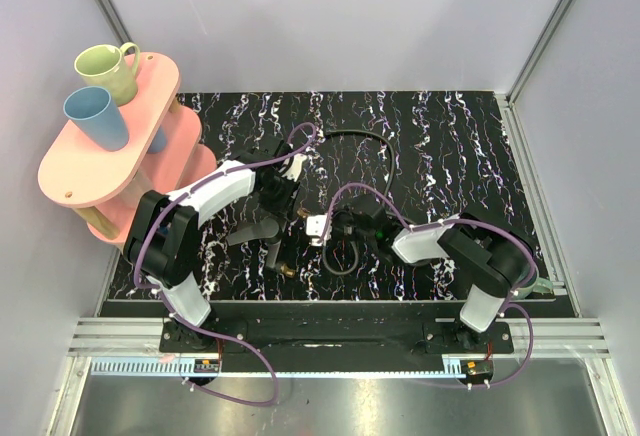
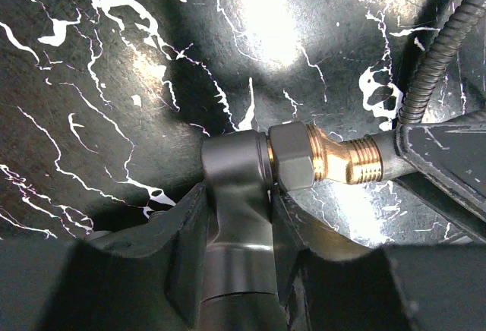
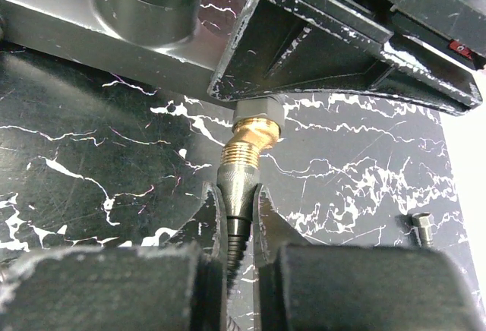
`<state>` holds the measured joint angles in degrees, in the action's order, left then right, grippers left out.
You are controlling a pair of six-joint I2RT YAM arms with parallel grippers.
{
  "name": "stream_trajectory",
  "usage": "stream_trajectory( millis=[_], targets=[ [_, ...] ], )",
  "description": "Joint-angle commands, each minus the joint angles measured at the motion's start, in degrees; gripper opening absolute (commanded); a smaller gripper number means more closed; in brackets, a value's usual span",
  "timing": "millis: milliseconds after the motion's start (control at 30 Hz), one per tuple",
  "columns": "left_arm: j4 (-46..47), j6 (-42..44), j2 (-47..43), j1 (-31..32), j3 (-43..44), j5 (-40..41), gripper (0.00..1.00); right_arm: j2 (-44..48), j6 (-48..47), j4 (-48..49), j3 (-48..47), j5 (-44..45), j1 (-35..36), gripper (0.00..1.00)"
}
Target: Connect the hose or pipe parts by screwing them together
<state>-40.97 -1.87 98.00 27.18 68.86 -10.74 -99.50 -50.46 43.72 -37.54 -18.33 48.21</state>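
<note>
The dark grey forked fitting is held above the black marbled table, and my left gripper is shut on one of its arms. An angled brass threaded tip sticks out from that arm to the right. My right gripper is shut on the hose's dark conical end nut, which sits on the end of the brass tip. The black ribbed hose loops away over the table behind both grippers. Its other small end lies on the table.
A pink two-tier shelf stands at the back left, carrying a green mug and a blue cup. White walls close in the table on three sides. A metal rail runs along the near edge.
</note>
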Motion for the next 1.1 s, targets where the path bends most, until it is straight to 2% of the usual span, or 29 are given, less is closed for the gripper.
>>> stream_trajectory(
  millis=[0,167,500,633,933,1067],
  targets=[
    [3.3,-0.1,-2.5,2.9,2.0,-14.1,0.00,-1.5,2.2,3.3,-4.5,-5.1,-0.1,0.00],
    [6.6,-0.9,-4.7,3.2,0.3,-14.0,0.00,-0.3,11.4,-1.2,-7.5,-4.8,-0.7,0.00],
    [14.2,-5.9,-9.3,4.0,-4.5,-16.1,0.00,-2.3,29.3,-1.7,-9.4,-7.9,-4.3,0.00],
    [16.4,-8.0,-10.0,3.9,-6.5,-16.3,0.00,-3.3,36.4,4.2,-8.3,-10.4,-6.7,0.00],
    [20.1,-11.2,-11.0,4.0,-9.4,-16.2,0.00,-6.9,49.6,10.5,-7.7,-10.8,-10.1,0.00],
    [20.2,-9.7,-10.9,4.0,-9.5,-16.1,0.00,-9.6,59.1,17.3,-6.8,-16.4,-12.8,0.00]
  ],
)
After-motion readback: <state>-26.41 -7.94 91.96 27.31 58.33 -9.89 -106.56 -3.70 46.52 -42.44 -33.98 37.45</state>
